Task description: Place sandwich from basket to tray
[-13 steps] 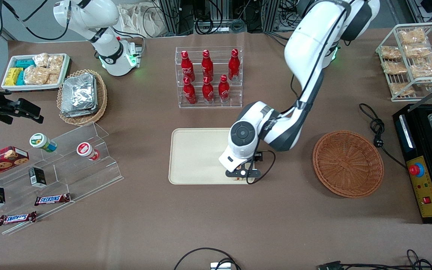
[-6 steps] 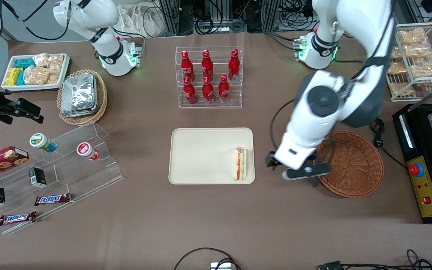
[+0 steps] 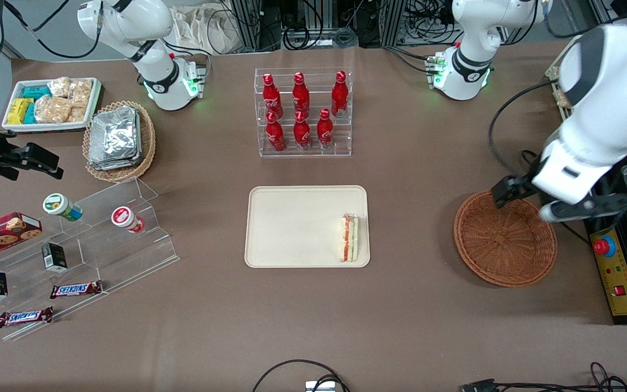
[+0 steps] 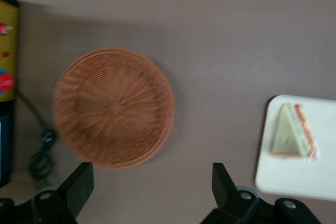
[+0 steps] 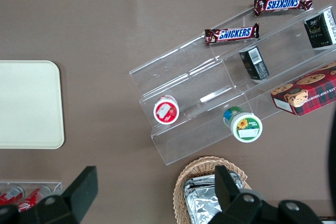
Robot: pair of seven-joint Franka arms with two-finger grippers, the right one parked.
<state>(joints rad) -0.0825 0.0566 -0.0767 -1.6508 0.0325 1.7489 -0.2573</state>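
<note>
gripper (image 3: 558, 204) spread wide, holding nothing — above the basket (image 3: 505, 237); sandwich (image 3: 349, 238) well apart from it, on the tray (image 3: 292, 226).

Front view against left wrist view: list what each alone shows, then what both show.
Front view only: the clear rack of red bottles, the tan wicker basket of foil packs and the tiered clear acrylic stand.

Left wrist view only: nothing of its own.

Both: the round reddish-brown woven basket, holding nothing; the triangular sandwich lying on the cream rectangular tray; and the open gripper, above the basket's edge.
</note>
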